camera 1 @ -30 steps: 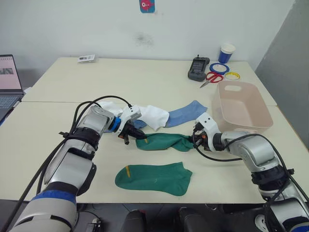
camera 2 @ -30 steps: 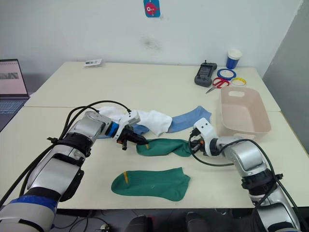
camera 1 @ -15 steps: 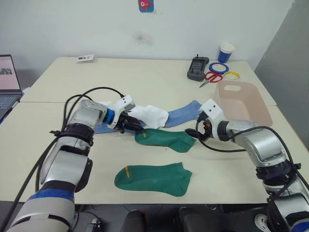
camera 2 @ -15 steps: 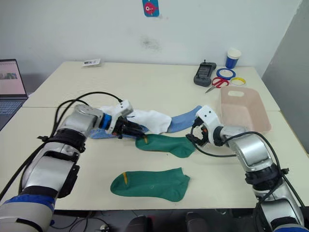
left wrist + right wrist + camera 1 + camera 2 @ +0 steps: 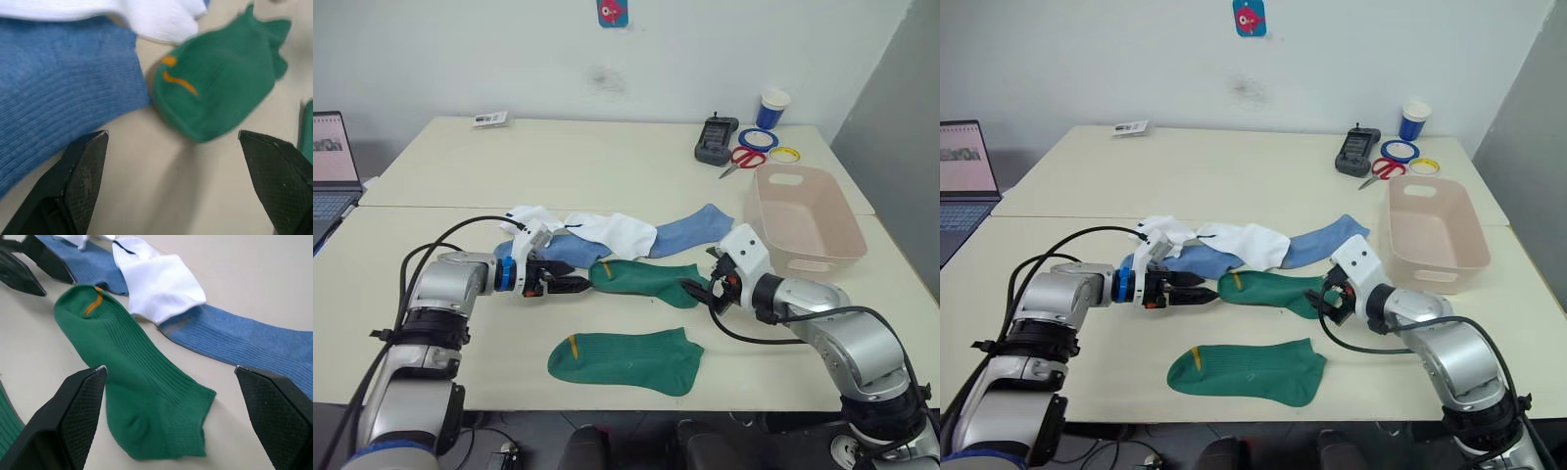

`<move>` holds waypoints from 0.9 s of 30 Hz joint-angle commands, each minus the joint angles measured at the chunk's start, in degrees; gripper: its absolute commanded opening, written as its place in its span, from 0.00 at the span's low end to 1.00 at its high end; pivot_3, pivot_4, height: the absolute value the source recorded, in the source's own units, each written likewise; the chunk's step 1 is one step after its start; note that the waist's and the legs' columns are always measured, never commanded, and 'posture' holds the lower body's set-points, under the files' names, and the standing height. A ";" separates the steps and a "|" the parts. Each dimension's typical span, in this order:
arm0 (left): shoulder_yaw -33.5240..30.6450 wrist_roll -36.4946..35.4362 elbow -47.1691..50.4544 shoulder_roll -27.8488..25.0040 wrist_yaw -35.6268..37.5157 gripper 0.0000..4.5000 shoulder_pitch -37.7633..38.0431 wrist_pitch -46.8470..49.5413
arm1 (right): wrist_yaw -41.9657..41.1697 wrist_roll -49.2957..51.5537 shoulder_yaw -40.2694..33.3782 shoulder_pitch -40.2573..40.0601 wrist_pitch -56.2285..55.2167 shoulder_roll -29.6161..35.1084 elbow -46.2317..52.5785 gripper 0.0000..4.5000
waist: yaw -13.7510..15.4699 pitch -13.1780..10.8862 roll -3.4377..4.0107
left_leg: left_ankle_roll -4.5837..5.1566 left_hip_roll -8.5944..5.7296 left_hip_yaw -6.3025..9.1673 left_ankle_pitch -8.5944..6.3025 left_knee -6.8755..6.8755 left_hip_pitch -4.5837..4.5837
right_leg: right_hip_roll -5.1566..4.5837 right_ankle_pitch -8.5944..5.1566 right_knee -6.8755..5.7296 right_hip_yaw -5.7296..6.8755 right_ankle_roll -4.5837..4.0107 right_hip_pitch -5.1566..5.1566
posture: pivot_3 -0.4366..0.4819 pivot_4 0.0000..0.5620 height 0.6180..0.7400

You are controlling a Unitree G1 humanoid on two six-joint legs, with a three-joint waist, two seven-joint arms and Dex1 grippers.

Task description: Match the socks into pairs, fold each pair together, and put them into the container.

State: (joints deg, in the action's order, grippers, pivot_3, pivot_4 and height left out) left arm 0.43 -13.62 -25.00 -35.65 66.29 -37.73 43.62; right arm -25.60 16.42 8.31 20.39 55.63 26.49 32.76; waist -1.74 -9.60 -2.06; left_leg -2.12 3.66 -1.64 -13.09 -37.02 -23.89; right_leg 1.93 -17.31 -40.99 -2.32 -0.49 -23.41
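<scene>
- A pale counter (image 5: 636, 176) stands against a white wall, with lots of bare room at the back and on the left side.
- The pink container (image 5: 803, 217) sits near the right edge, close beside the nearest blue sock, with nothing inside it.
- Behind the container are a cup (image 5: 771, 108), red scissors (image 5: 740, 157), tape rings (image 5: 756, 136) and a black device (image 5: 715, 139).
- A laptop (image 5: 331, 162) sits off the far left edge.
- One green sock (image 5: 626, 360) lies flat and alone near the front edge, its yellow mark on the left end.
- The other green sock (image 5: 646, 279) lies flat in the middle, between the two tools.
- The left tool (image 5: 570, 283) is just beside that sock's yellow-marked end, with its fingers wide apart and holding nothing.
- The right tool (image 5: 708, 291) is at the sock's other end, its fingers also wide apart and holding nothing.
- Behind the green sock lie a white sock (image 5: 617, 233) and two light blue socks (image 5: 690, 229), overlapping in a row.
- Another white sock (image 5: 530, 217) lies bunched at the left end of the row.
</scene>
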 commanded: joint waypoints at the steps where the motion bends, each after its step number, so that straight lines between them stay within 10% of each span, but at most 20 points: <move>1: -1.42 -1.38 1.85 2.29 -5.27 0.94 0.56 3.03 | 1.76 -0.83 -0.10 -0.35 -1.09 -0.35 2.77 1.00 | 0.08 0.01 -0.02 | 0.00 -0.02 0.00 0.00 0.00 -0.01 | 0.00 0.00 0.01 0.02 0.00 0.00 | 0.48 0.27 0.93; 15: 3.10 -3.47 3.43 4.72 -5.13 0.01 -0.24 8.35 | 6.45 -1.45 -3.19 -4.70 1.68 -2.44 -0.46 1.00 | 0.05 0.02 -0.03 | 0.00 -0.08 -0.03 0.00 0.01 0.01 | -0.01 -0.02 0.06 -0.01 0.03 0.05 | 0.48 0.27 0.93; 21: 3.03 -3.44 3.05 3.69 -5.10 0.00 -0.09 6.73 | 9.68 0.08 -7.77 -5.55 3.28 -9.22 -5.47 1.00 | 0.01 0.03 -0.04 | 0.00 -0.08 -0.03 0.00 0.02 0.04 | 0.01 -0.02 0.06 0.00 0.03 0.05 | 0.48 0.27 0.93; 27: 2.89 -3.55 3.22 3.48 -5.42 0.00 0.36 5.51 | 9.84 0.89 -9.88 -5.87 2.90 -12.15 -9.46 0.63 | -0.02 0.03 -0.04 | 0.00 -0.07 -0.04 0.00 0.02 0.03 | 0.00 -0.02 0.06 -0.02 0.03 0.05 | 0.48 0.27 0.93</move>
State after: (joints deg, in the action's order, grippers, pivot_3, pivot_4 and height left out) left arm 3.07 -16.80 -22.78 -31.59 60.81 -37.81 49.57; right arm -15.85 16.19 -0.44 14.37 59.10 14.76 22.05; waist -1.76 -9.58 -2.10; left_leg -2.12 3.59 -1.68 -13.09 -37.00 -23.86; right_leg 1.93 -17.32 -40.92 -2.34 -0.46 -23.36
